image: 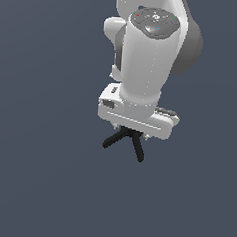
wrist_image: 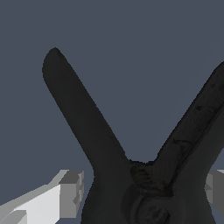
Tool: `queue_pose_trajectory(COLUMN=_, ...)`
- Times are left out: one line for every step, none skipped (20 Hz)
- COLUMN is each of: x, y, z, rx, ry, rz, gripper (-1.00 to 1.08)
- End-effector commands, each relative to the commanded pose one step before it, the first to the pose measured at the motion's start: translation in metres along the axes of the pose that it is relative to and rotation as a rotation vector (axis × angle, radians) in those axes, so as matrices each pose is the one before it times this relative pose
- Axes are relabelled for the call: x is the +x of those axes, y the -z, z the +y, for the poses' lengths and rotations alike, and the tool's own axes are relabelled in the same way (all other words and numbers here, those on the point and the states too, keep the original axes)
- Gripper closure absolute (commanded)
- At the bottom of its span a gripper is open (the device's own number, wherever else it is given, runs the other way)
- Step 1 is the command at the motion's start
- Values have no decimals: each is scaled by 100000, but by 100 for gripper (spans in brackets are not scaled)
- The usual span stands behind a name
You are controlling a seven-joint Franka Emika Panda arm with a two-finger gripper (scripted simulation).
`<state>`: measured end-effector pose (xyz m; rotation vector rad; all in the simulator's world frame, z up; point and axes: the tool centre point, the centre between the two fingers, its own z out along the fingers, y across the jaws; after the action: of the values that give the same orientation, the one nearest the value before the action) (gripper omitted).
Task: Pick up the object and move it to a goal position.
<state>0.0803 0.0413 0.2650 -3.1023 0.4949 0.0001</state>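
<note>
Flat even light, no shadows, slightly soft

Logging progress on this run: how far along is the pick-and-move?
Done, apparently: the grasp. The clamp sits between the end effector fingers, legs splayed below it. In hand: whether it is lifted cannot be told against the plain grey background. Left: reaching the goal, which neither view shows.

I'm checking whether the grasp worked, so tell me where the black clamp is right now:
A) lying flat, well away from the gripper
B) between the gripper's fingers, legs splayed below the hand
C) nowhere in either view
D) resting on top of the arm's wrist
B: in the exterior view the black clamp hangs from under the white gripper with its two legs splayed downward, and the wrist view shows a grey finger on either side of its hinge.
</note>
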Motion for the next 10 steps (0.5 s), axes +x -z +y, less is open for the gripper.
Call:
queue_pose_trajectory(x=619, y=2249, z=-75, rx=14, ry=4, rz=68, gripper=108)
queue_pose_trajectory(x=230, y=759, z=-32, rx=0, ry=0, rz=0, gripper=108)
queue_pose_trajectory(x=222, y=724, z=-31, rx=0, ry=0, rz=0, gripper=108)
queue_pose_trajectory(x=214, y=692, z=-31, rx=0, ry=0, rz=0, gripper=108)
queue_pose_trajectory(x=207, y=660, z=-30, rx=0, ry=0, rz=0, gripper=108)
queue_pose_trajectory(x=200, y=630, z=-30, rx=0, ry=0, rz=0, gripper=108)
queue_pose_trajectory(x=193, y=601, z=-30, rx=0, ry=0, rz=0, gripper=108)
queue_pose_trajectory(x=186, y=572, z=-29, rx=0, ry=0, rz=0, gripper=108)
queue_pose_trajectory(x=174, y=527, z=-28, rx=0, ry=0, rz=0, gripper=108)
queue_pose_trajectory(x=159, y=478, z=-26, rx=0, ry=0, rz=0, gripper=108)
